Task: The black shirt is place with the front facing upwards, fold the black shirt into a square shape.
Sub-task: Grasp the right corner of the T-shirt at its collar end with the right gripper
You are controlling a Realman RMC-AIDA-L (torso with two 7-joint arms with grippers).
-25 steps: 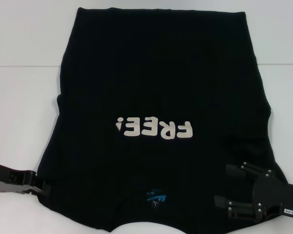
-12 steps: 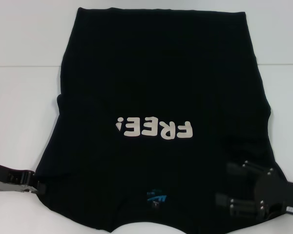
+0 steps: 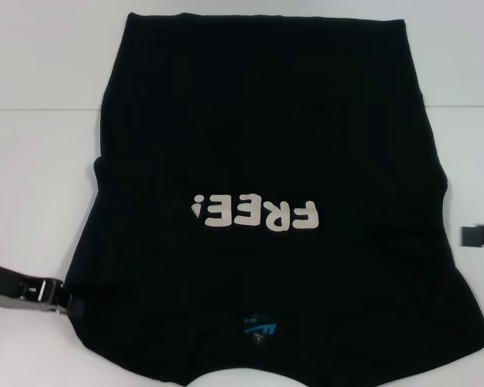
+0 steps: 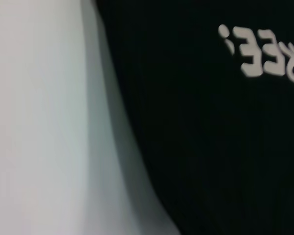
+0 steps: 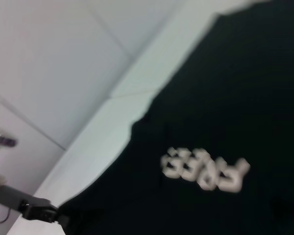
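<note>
Black cloth fills the middle of the white table [image 3: 32, 161]: the black shirt [image 3: 266, 145] lies flat and front up, collar end nearest the robot, hem at the far end. Nearest of all, the small blue neck label [image 3: 259, 327] sits by the collar, and just beyond it the white "FREE!" letters [image 3: 254, 213] read upside down from the head view.

Low on the left, the left gripper [image 3: 64, 300] reaches in flat from the table's edge, its tip right at the shirt's left shoulder edge; it is clamped on the cloth. It sits a touch higher than 1 second ago.

On the right, big change: the right gripper [image 3: 477, 235], which 1 second ago lay over the near right shoulder of the shirt, is now out by the right border, farther up, clear of the cloth and just beside its right edge. Only a dark sliver of it shows, so its opening cannot be told.

The shirt itself lies unchanged, still unfolded.
</note>
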